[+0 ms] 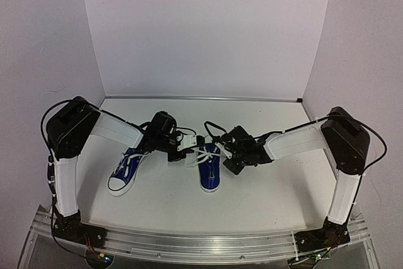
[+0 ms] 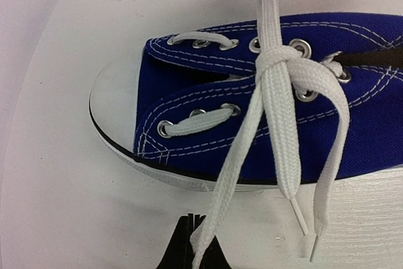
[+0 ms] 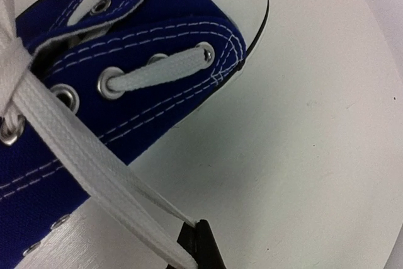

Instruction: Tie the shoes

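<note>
On the white table (image 1: 277, 190), between pale walls (image 1: 208, 29), lie the shoes (image 1: 210, 174).

Left pincer (image 2: 191, 248), right pincer (image 3: 198, 242) clamped; arms inward.

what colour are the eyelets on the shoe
Silver metal eyelets, clearest in the left wrist view.
</note>
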`<act>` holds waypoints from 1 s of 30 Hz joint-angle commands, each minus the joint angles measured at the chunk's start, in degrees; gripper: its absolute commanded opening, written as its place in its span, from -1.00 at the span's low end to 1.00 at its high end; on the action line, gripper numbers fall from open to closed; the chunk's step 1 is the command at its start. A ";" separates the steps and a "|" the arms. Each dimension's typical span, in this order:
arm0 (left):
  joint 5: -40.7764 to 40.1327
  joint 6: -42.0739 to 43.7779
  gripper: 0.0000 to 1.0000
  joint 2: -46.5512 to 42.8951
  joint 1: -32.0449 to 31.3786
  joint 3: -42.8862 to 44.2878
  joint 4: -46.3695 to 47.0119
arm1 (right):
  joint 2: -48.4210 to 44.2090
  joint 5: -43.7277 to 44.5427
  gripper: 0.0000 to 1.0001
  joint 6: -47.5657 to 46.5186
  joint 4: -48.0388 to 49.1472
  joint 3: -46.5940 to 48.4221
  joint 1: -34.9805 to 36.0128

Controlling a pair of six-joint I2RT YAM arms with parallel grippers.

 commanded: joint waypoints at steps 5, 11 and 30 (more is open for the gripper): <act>-1.55 0.74 -0.94 -3.18 1.02 -1.34 2.54 | -0.71 2.13 -1.00 0.26 -3.50 0.08 -0.34; -0.48 -1.87 -0.34 -7.50 1.02 -5.82 7.44 | -2.61 -2.54 -0.98 1.29 -3.25 2.48 -0.38; 4.06 -1.39 -0.48 -10.14 -5.33 -12.11 15.84 | -3.87 -6.63 -0.58 4.78 -3.18 4.61 -1.29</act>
